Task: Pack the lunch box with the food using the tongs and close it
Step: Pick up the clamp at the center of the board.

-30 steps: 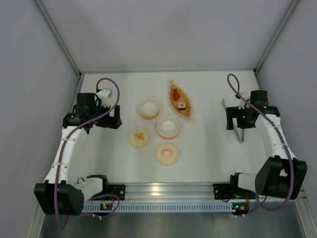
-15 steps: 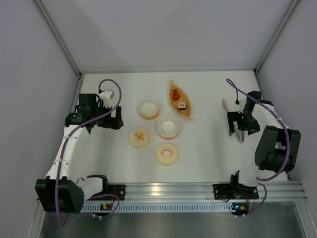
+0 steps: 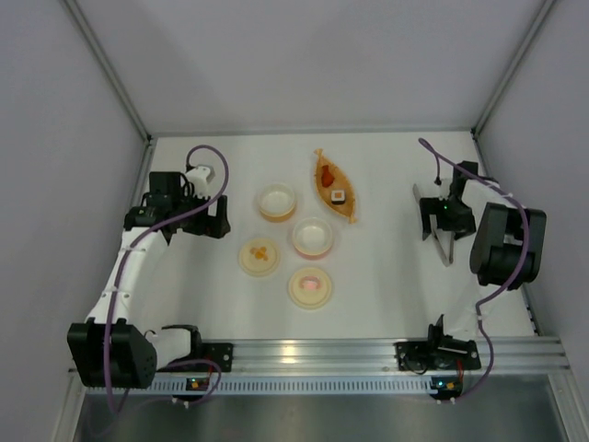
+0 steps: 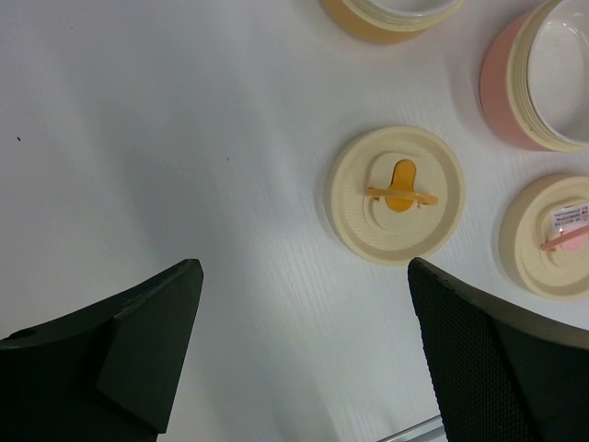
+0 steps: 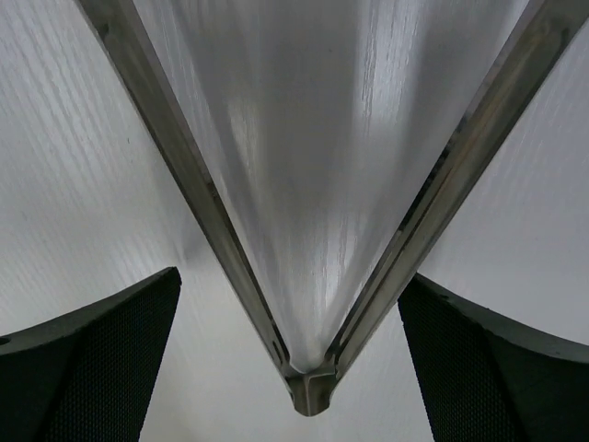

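Silver tongs (image 5: 230, 249) lie at three o'clock on the table (image 3: 386, 276), their joined end between the right gripper's (image 5: 296, 364) wide-open, empty jaws. Left gripper (image 4: 304, 354) gapes empty at nine o'clock. Food (image 3: 327, 171) sits in the orange dish (image 3: 347, 212) at twelve.

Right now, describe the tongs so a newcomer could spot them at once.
On the white table, go to the right side, under the open right gripper. The tongs lie there: a slim silver V of two long arms, unlike the round containers and orange boat-shaped dish mid-table.
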`<state>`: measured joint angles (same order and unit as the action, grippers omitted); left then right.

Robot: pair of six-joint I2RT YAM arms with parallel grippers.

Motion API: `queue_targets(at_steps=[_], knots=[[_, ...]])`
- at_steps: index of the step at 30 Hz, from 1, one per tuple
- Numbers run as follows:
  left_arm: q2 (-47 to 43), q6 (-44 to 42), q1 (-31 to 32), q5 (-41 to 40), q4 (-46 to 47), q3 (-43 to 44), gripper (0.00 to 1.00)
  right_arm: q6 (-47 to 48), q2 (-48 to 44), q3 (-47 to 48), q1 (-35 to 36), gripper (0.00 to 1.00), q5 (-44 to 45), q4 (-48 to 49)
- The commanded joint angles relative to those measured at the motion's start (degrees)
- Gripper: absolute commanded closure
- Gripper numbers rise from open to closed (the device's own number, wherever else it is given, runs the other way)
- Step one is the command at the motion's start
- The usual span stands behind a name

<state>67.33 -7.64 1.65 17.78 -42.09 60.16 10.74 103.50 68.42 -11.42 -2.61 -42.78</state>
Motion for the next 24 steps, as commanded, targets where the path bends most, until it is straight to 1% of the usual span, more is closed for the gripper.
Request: queue_targets(at_steps=[1,7,9,14,21,24], knots=[[1.3,-0.5,-0.3,1.6,3.1,0.6,0.02,-0.2,1.5,3.7,-0.6,0.01,-1.1,4.6],[2.5,-0.2,-0.3,1.8,4.9,0.2,0.02,-0.3,2.6,4.7,-0.6,0.01,-1.9,6.7],[2.8,-0.1,-0.3,1.7,5.1,0.2,0.02,0.3,2.9,4.4,-0.6,0.01,-3.7,6.6],[3.2,0.2,-0.4,1.8,5.4,0.7,0.02,0.2,3.8,3.4,-0.7,0.09,-4.4,6.6],[1.8,-0.3,-0.5,1.7,4.6,0.9,0.02,1.1,2.8,0.3,-0.9,0.11,-4.2,6.7],[1.2,-0.4,-0.6,1.7,4.3,0.9,0.02,1.3,2.6,-0.6,-1.1,0.15,-4.9,7.3]])
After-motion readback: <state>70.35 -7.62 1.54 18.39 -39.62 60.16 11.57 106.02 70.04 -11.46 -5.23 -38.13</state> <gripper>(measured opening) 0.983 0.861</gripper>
